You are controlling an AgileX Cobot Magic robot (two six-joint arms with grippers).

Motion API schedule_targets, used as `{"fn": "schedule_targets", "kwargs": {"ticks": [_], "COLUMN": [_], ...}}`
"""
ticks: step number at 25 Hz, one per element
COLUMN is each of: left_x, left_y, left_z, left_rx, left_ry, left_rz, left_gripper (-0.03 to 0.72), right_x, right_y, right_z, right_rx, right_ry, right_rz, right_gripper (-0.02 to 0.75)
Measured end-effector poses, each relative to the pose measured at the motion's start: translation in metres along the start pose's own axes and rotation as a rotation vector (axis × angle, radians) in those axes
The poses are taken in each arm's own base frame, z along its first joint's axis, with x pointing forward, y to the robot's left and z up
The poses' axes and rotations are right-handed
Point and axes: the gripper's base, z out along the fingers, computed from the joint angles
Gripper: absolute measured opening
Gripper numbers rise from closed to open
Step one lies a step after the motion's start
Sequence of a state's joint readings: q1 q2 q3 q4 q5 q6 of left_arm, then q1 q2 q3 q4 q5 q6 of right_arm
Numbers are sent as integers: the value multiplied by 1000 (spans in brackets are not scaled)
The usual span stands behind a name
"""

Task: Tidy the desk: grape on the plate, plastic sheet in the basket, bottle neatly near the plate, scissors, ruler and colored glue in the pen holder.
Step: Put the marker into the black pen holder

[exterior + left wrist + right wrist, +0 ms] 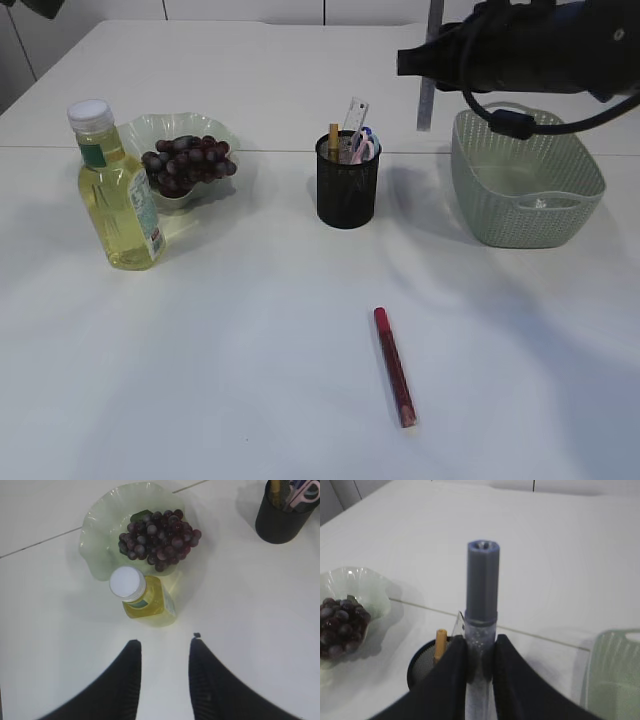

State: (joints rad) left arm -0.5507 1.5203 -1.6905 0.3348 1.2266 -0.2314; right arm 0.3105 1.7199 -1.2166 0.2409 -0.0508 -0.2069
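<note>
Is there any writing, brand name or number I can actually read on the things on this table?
None can be read.
Bottle: its green neck label and side label carry print, too small and blurred to make out.
Ruler in the pen holder: faint markings, not legible.
Red glue pen on the table: no readable text.
Grey glue pen in the right gripper: no text visible.

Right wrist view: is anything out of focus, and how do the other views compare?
Right wrist view: the fingers and held glue stick look soft, the pen holder blurred. Left wrist view: fingers blurred, grapes sharp. Exterior view: soft shadows, dark arm blurred.
</note>
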Motion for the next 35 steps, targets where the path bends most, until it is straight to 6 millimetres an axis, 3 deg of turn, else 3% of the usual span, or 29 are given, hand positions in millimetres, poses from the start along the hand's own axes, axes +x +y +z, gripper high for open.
{"fn": "schedule_targets", "kwargs": {"ticks": [8,20,25,35], "left_x": [-1,-3,-4,-6], "left_y": [0,3,4,5], "left_z": [0,0,0,0], "left_rx": [-3,-32,-45,-60], "left_ry": [-12,-34,-46,-64], "left_rz": [2,15,21,28], "left_gripper": [239,239,239,239], "right_x": [11,14,25,41], "right_y": [25,29,30,30], "right_z": [27,73,88,101], "right_rx": [-20,-24,-25,-26], "right_ry": [-140,-159,-139,-103], "right_rz": [-53,-81,-87,-66], "right_gripper": [153,153,153,153]}}
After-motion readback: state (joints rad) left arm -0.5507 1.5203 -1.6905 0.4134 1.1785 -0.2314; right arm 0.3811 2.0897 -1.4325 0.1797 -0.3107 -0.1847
